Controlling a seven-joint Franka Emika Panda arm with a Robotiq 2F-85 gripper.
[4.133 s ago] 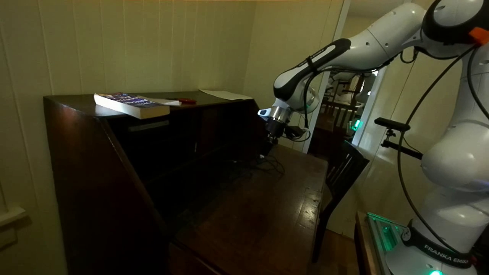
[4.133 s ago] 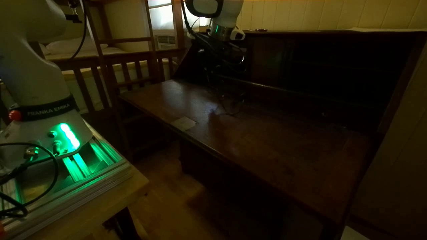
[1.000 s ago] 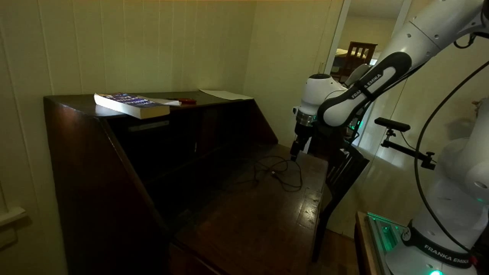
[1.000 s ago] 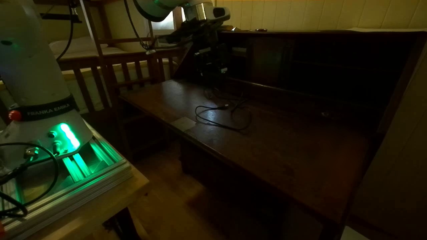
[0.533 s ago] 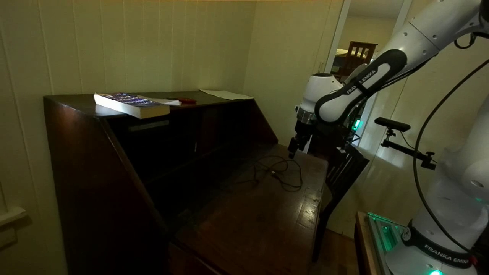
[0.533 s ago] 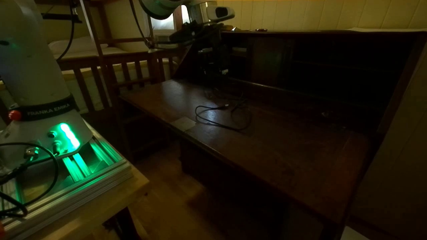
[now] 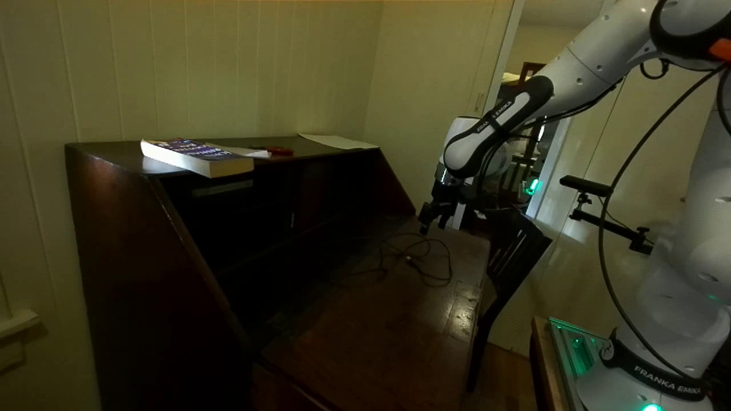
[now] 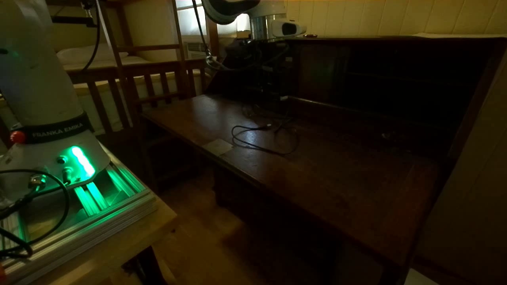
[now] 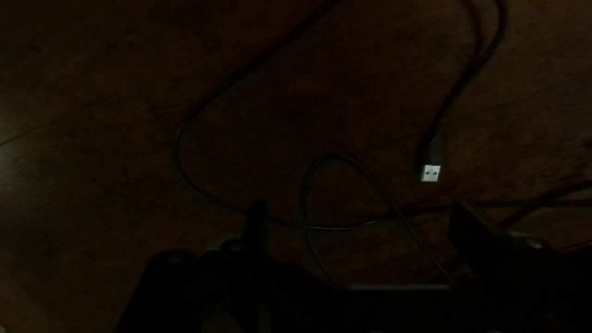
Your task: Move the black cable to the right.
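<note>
The black cable lies in loose loops on the dark wooden desktop, towards its far end in an exterior view. Its loops spread close to a small plate set in the desk's front part. In the wrist view the cable crosses below the jaws, and its pale metal USB plug rests above and to the right. My gripper is open, fingers wide apart, nothing held between them. From outside, the gripper hangs over the cable's far side, apparently above the desktop; the dim light hides the exact gap.
The desk's dark hutch rises along the back, with a book, a paper sheet and a red object on top. A dark chair stands against the desk's side. The desktop's front edge drops to the floor.
About four seconds ago the cable hung bunched under the gripper; now it lies spread on the desk. Over the last second the gripper has shifted towards the hutch, while the cable stayed still.
</note>
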